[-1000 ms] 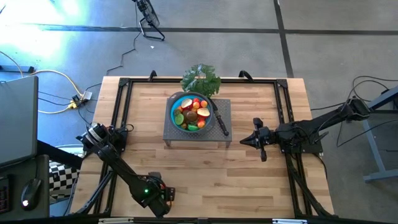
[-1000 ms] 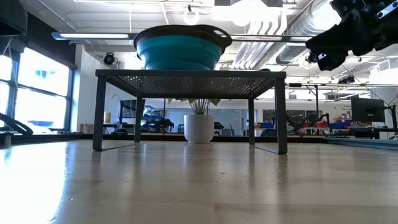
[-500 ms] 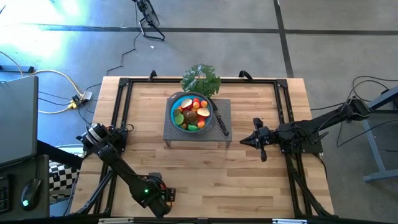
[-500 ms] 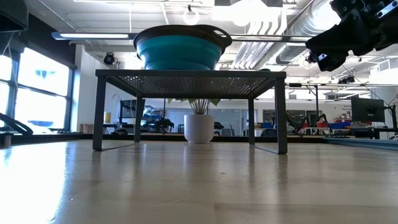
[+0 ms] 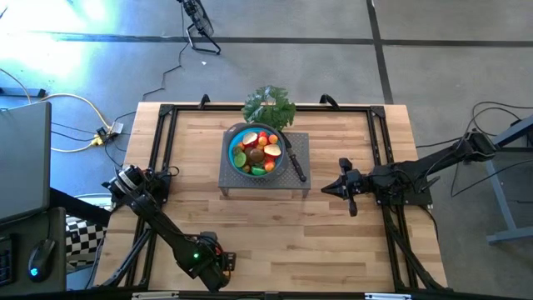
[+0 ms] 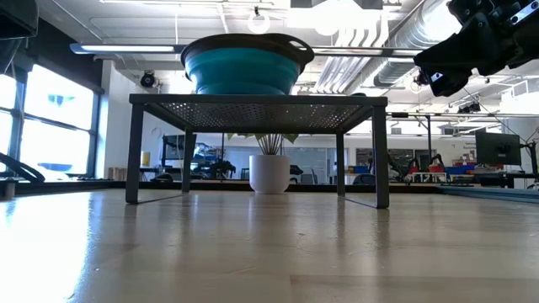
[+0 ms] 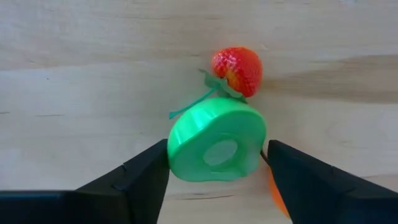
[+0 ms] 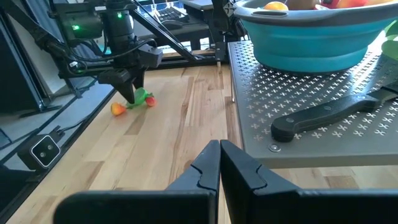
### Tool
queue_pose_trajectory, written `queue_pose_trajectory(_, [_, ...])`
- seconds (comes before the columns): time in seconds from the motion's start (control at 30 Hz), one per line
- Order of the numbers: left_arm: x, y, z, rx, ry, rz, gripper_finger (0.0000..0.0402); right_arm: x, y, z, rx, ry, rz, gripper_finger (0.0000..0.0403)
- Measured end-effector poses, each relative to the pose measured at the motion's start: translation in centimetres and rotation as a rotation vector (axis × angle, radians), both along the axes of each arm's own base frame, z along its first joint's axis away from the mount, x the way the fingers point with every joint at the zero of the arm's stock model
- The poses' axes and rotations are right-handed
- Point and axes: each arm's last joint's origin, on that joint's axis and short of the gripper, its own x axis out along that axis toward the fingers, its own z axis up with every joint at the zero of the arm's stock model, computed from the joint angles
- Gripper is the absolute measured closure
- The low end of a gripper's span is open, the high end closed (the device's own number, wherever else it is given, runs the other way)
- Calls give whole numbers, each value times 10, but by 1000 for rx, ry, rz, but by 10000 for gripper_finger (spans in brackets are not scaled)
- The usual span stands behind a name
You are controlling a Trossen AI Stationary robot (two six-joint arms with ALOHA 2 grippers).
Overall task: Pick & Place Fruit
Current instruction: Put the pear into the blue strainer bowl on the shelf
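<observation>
A green toy fruit slice [image 7: 216,146] with a round hollow in its face lies on the wooden table near its front left. My left gripper [image 7: 217,168] points down over it, one finger on each side; the right wrist view shows the same gripper [image 8: 130,93]. A red strawberry [image 7: 237,70] lies against the slice, and an orange piece [image 7: 277,193] lies beside one finger. More fruit [image 5: 256,150] fills the blue bowl [image 5: 231,152] on the grey stand. My right gripper [image 5: 326,190] hangs shut to the right of the stand, holding nothing. My left gripper has the green slice between its two fingers, each fingertip [image 7: 158,165] against one of two opposite sides [image 7: 174,149] of the slice. The fingers come from above, pointing down. The slice lies flat on the table, its hollowed face up.
The grey perforated stand [image 5: 296,177] sits at the table's middle back, with a black-handled knife [image 5: 296,164] beside the bowl. A leafy green potted plant stands behind the stand. Bare wood stretches between the stand and the near edge.
</observation>
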Motion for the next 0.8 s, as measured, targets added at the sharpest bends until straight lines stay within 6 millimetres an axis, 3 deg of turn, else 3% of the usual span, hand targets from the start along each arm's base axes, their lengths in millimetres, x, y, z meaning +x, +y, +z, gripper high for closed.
queue_pose_trajectory(0.47, [0,0,0,0,0,0,197,0,0,0,0,0,0,399])
queue_pose_trajectory(0.8, [-2,3,0,46,11,-19,203,0,0,0,-1,4,0,399])
